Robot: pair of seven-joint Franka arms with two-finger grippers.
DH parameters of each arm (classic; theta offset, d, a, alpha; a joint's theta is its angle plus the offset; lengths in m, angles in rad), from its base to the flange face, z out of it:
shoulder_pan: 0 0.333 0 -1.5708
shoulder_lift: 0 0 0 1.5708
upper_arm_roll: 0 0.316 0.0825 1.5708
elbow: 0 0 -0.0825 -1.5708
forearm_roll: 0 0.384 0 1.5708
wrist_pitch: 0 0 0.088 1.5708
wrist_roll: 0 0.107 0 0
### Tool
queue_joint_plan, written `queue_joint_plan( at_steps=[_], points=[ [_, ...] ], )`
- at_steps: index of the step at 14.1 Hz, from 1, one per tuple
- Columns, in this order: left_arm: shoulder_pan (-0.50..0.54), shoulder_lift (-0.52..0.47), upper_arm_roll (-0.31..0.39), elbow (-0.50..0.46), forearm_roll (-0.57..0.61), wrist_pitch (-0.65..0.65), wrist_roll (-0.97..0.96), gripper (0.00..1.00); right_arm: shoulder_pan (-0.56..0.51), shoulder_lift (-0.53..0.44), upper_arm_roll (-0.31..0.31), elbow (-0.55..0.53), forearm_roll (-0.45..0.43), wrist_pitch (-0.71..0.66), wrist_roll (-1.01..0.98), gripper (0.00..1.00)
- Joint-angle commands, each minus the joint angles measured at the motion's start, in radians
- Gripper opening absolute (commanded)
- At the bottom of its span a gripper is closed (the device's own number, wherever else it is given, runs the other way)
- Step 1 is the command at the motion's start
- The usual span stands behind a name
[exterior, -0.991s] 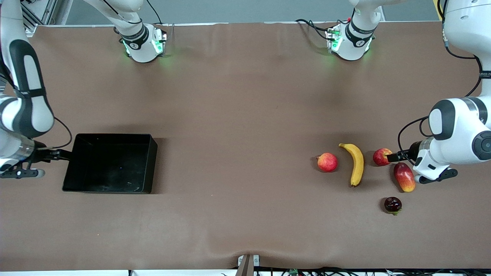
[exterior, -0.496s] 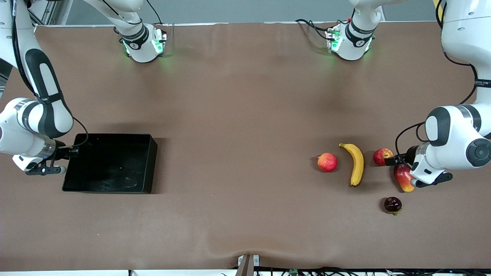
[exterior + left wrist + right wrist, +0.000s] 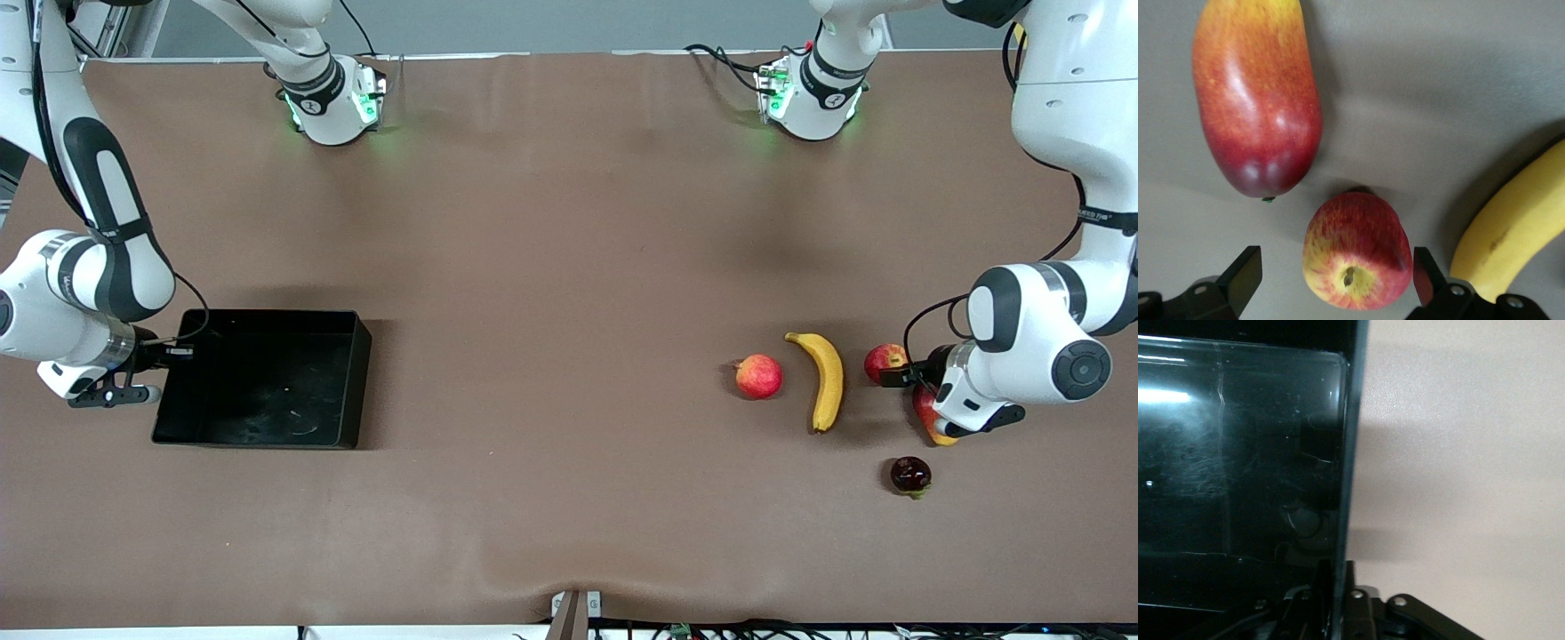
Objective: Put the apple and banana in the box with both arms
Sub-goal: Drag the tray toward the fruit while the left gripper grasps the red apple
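Observation:
The small deep-red apple (image 3: pixel 886 363) lies toward the left arm's end of the table, beside the yellow banana (image 3: pixel 829 378). My left gripper (image 3: pixel 900 374) is open, with one finger on each side of the apple (image 3: pixel 1355 250), not touching it. The banana's end (image 3: pixel 1518 233) shows beside one finger in the left wrist view. The black box (image 3: pixel 258 382) sits toward the right arm's end. My right gripper (image 3: pixel 171 352) is shut on the box's end wall (image 3: pixel 1343 453), one finger inside and one outside (image 3: pixel 1338 590).
A red-to-yellow mango-like fruit (image 3: pixel 926 411) lies right by the apple, partly under my left wrist, and shows in the left wrist view (image 3: pixel 1255 100). A pinkish-red round fruit (image 3: pixel 758 376) lies beside the banana. A dark red fruit (image 3: pixel 910 475) lies nearer the front camera.
My right gripper reached the box's end wall and closed on it; the box shifted slightly toward the left arm's end. My left gripper moved in around the apple.

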State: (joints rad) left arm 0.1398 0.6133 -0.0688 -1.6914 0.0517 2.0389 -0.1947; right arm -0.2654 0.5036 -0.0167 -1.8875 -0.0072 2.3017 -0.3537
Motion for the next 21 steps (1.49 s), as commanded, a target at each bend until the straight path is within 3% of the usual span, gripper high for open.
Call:
queue_joint_plan(
  at_steps=[1, 5, 6, 8, 9, 13, 17, 21],
  points=[
    [0.006, 0.020, -0.005, 0.006, -0.009, 0.023, 0.006, 1.00, 0.003, -0.017, 0.008, 0.019, -0.014, -0.033, -0.005, 0.00],
    [0.012, 0.049, -0.006, -0.002, -0.009, 0.043, 0.011, 1.00, 0.014, -0.060, 0.015, 0.065, -0.013, -0.103, -0.011, 0.00],
    [0.014, 0.051, -0.006, -0.002, -0.019, 0.043, 0.011, 0.96, 0.032, -0.079, 0.015, 0.067, -0.011, -0.119, -0.014, 0.00],
    [0.012, 0.052, -0.006, -0.002, -0.055, 0.043, 0.011, 0.15, 0.063, -0.102, 0.026, 0.067, 0.001, -0.134, -0.013, 0.00],
    [0.011, 0.048, -0.008, -0.001, -0.064, 0.040, 0.011, 0.00, 0.077, -0.109, 0.047, 0.068, 0.015, -0.137, -0.005, 0.00],
    [0.001, 0.011, -0.009, 0.006, -0.067, 0.026, 0.012, 0.00, 0.164, -0.138, 0.132, 0.088, 0.033, -0.169, 0.131, 0.00],
    [-0.005, -0.050, -0.031, 0.021, -0.066, -0.012, -0.008, 0.00, 0.351, -0.183, 0.133, 0.087, 0.033, -0.205, 0.411, 0.00],
    [-0.012, -0.043, -0.034, 0.145, -0.067, -0.111, -0.009, 0.00, 0.520, -0.191, 0.132, 0.100, 0.032, -0.200, 0.634, 0.00]
  ],
)
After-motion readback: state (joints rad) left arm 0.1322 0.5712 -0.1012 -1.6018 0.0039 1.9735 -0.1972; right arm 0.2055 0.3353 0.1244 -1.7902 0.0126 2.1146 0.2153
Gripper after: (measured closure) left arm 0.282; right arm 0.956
